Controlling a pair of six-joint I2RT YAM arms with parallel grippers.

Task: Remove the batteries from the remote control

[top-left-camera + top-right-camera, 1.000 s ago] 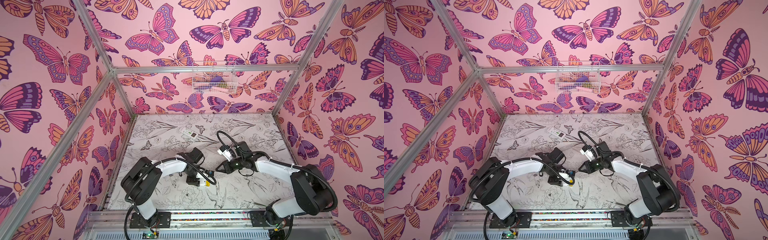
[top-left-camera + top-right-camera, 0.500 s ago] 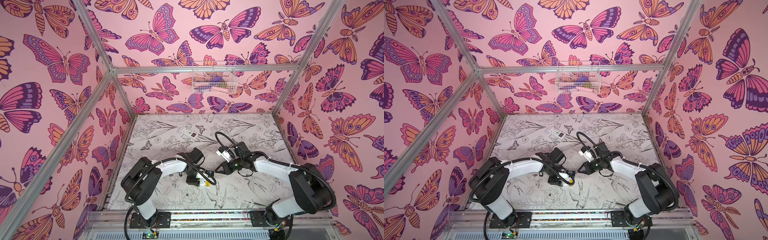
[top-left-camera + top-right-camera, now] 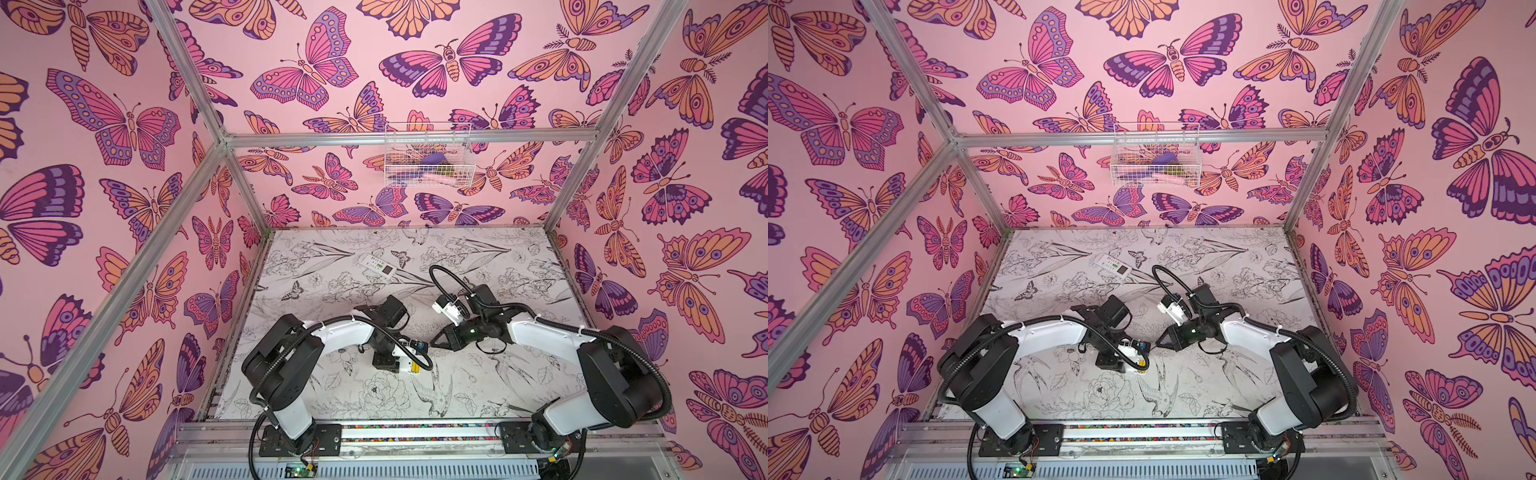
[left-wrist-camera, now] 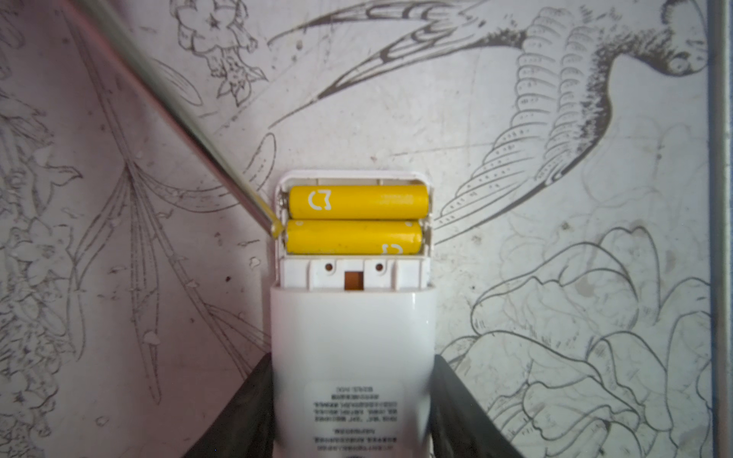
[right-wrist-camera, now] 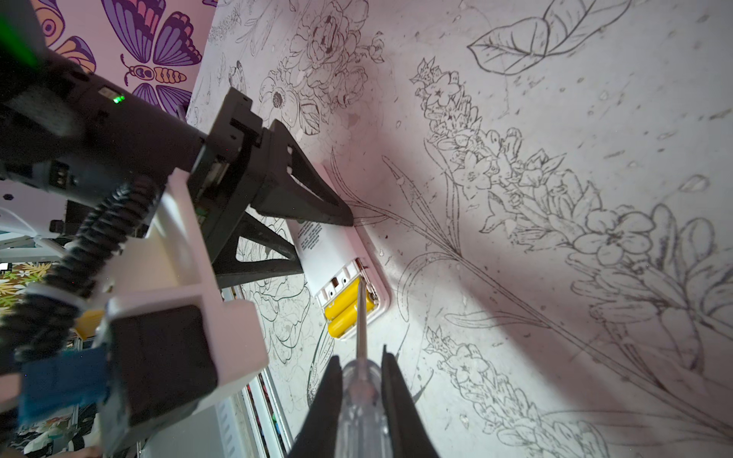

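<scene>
My left gripper (image 4: 351, 396) is shut on the white remote control (image 4: 351, 341), which lies back up on the table with its battery bay uncovered. Two yellow batteries (image 4: 357, 202) (image 4: 353, 237) lie side by side in the bay. My right gripper (image 5: 361, 361) is shut on a clear-handled screwdriver (image 5: 361, 396). Its thin shaft (image 4: 190, 127) slants in, and the tip touches the end of the battery nearer the remote's body. In both top views the left gripper (image 3: 384, 361) (image 3: 1113, 359) and right gripper (image 3: 436, 341) (image 3: 1160, 340) meet at the table's middle front.
A second white remote (image 3: 377, 264) (image 3: 1116, 264) lies button side up toward the back of the table. A wire basket (image 3: 428, 160) with small items hangs on the back wall. Aluminium frame posts and butterfly walls enclose the table.
The right gripper with the screwdriver has crept slightly left toward the remote. The left arm and the remote have not moved.
</scene>
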